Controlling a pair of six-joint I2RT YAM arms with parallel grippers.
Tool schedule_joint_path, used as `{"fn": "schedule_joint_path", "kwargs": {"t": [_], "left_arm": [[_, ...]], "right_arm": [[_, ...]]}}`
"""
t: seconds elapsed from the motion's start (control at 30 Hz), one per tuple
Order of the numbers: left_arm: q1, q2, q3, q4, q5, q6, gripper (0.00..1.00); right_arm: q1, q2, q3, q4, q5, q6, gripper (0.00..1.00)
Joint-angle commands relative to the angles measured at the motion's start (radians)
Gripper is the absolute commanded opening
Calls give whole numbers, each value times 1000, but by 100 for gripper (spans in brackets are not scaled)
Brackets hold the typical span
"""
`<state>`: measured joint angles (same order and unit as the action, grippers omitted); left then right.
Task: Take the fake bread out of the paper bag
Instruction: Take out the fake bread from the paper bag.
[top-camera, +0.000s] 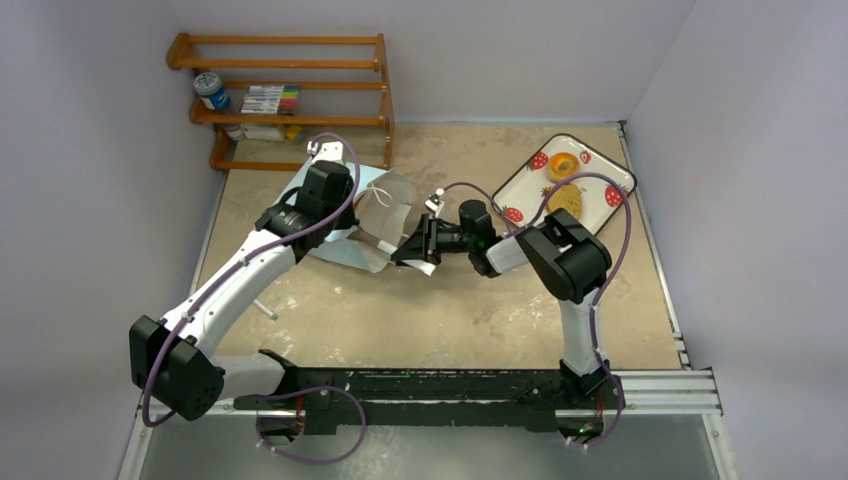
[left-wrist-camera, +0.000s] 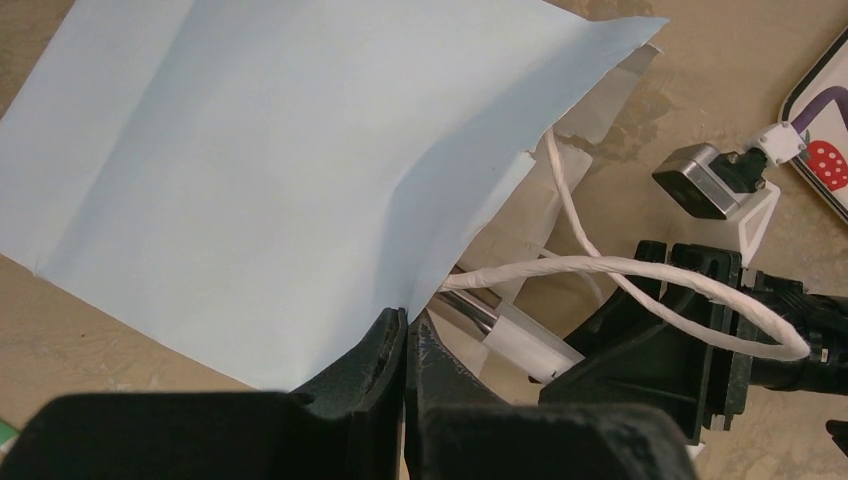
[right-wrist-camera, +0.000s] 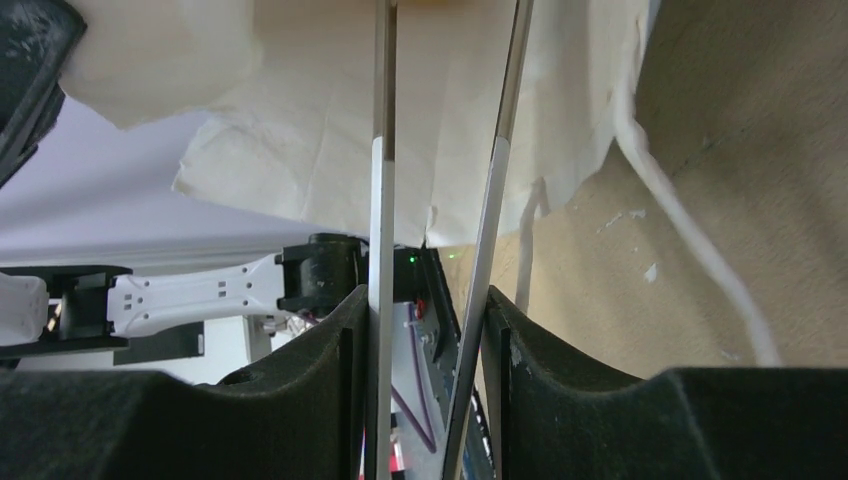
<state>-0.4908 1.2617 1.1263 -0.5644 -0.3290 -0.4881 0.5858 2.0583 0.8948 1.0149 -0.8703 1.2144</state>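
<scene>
Top external view shows me the paper bag (top-camera: 372, 222) lying on its side on the table (top-camera: 450, 320), left of centre. Its long axis runs roughly left to right, with the closed bottom toward the left arm and the open mouth pointing right, at the right arm's gripper and the strawberry-patterned tray (top-camera: 528, 185) beyond it. On that tray I see two pieces of the fake bread: an orange bagel ring (top-camera: 562, 163) toward the far end and a round tan piece (top-camera: 563, 200) just nearer, close together. From the left wrist camera, the left gripper (left-wrist-camera: 405, 335) is clenched tight on the bag's pale blue upper wall right at the mouth rim, the two black fingers pressed together with only the paper between them. That wall slopes down and away from the pinch, so the mouth gapes and shows the whitish inside. One white cord handle (left-wrist-camera: 640, 275) loops out of the mouth and hangs free, clear of the right gripper (right-wrist-camera: 430, 300). That gripper carries two long thin metal blades (right-wrist-camera: 380, 120), which reach straight into the opening along the bag's long axis. In the right wrist view the blades stand partway apart, spreading a little toward their tips, and I see only crumpled bag lining between them. The tips run off the top of that frame next to a faint yellowish sliver, so I cannot tell whether they pinch any bread or merely stand apart inside the bag.
</scene>
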Motion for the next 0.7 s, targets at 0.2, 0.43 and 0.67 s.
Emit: {"fn": "schedule_joint_path", "kwargs": {"t": [0.2,0.43,0.67], "left_arm": [[6,-30,19,33,36,-18,0],[5,-28,-1,53,54,-33,0],[4,-30,-18,80,45,-53,0]], "right_arm": [[-15,36,65,100,35,3,43],[-14,49,141,61,50,-23,38],[-15,8,149,-46,78,-93,9]]}}
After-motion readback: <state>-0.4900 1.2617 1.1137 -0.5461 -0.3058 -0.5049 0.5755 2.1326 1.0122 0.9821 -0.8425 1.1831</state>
